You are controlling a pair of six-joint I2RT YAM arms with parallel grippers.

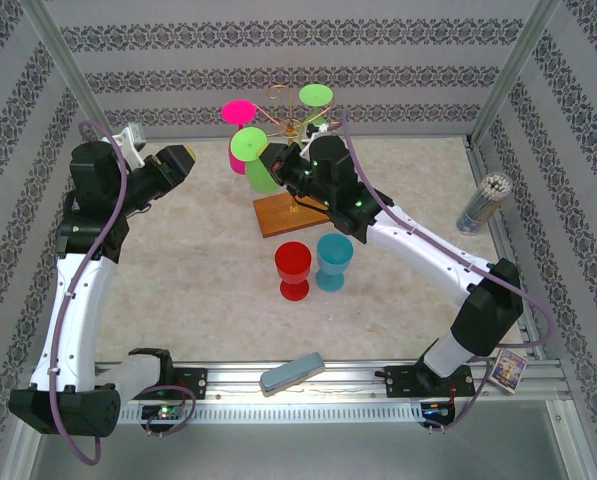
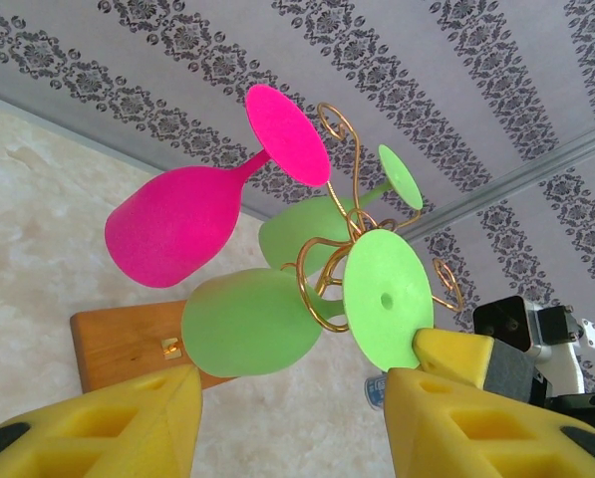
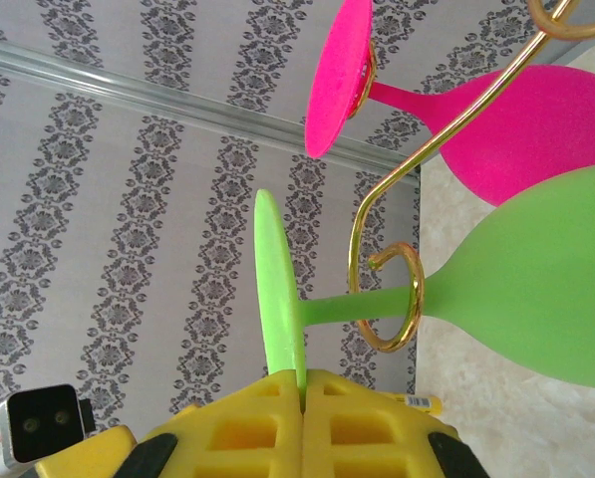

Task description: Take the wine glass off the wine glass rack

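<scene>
Plainly the right gripper [image 3: 302,398] pinches the foot's edge of the green glass [image 3: 536,289] hanging by its stem in a curl of the rack [image 3: 385,344], so a crooked pull could snag it or tip the rack, while the left gripper [image 2: 292,403] hangs half-open, empty.

The gold wire wine glass rack [image 1: 278,214] stands on its wooden base, far centre. A green wine glass [image 3: 526,289] hangs inverted, stem through a curl, foot nipped by the right gripper [image 3: 302,383].
</scene>
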